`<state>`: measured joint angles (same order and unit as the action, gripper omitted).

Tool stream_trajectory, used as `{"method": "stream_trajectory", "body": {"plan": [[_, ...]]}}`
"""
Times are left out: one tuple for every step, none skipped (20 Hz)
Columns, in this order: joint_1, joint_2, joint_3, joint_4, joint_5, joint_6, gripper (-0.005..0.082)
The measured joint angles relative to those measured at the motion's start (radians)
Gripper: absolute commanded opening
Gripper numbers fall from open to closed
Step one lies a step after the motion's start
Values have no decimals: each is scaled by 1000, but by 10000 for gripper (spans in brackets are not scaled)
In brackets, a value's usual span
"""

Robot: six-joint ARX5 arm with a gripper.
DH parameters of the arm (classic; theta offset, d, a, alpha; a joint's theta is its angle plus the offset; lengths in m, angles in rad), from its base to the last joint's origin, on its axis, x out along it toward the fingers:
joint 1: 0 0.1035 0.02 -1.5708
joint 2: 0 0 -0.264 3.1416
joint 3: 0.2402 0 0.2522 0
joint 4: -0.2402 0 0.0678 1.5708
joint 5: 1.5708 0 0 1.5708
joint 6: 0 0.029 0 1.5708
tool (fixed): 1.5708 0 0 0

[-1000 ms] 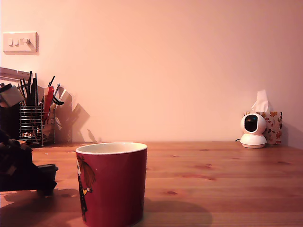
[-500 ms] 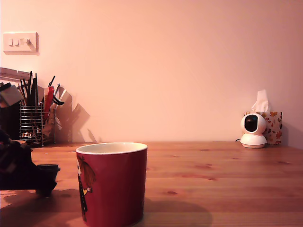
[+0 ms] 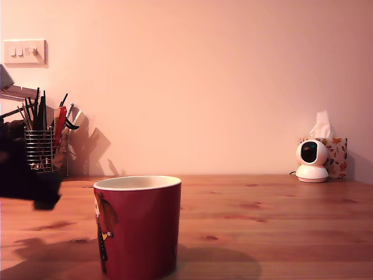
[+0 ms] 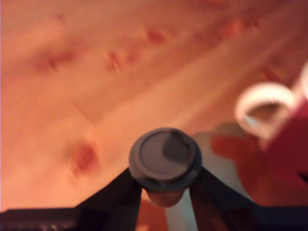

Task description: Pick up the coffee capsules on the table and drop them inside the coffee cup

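Dark capsule [image 4: 165, 158] held aloft, dark-red mug [image 3: 139, 227] upright nearby

Plain wall [image 3: 221, 70], light switch [image 3: 24, 52], wooden table [image 3: 280, 221].

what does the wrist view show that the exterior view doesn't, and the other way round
Only the wrist view shows the small dark round-topped coffee capsule pinched in the black pincer, and the cream loop handle of the mug.

Only the exterior view shows the wire-mesh pen holder, the white wall switch plate, the small white dome camera and the patterned tissue box behind it.

Both show the large dark-red mug and the wooden table. In the exterior view the pincer is only a dark shape at the exterior view's left edge.
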<state>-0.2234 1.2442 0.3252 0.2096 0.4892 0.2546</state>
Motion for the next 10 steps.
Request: {"method": "stream_trajectory", "body": {"plan": [[-2,-25,0,-30,0,-2,155],[-5,-50,0,-59,0,-3,155],[-11,-79,0,-89,0,-3,155],[-16,-102,0,-115,0,-12,155],[-21,-123,0,-154,0,-17,155],[-27,-143,2,-191,-1,-17,155],[-34,-161,4,-223,-1,-17,155],[-40,-178,11,-262,-1,-17,155],[-46,-193,20,-302,-1,-18,155],[-53,-207,32,-336,-1,-18,155]]}}
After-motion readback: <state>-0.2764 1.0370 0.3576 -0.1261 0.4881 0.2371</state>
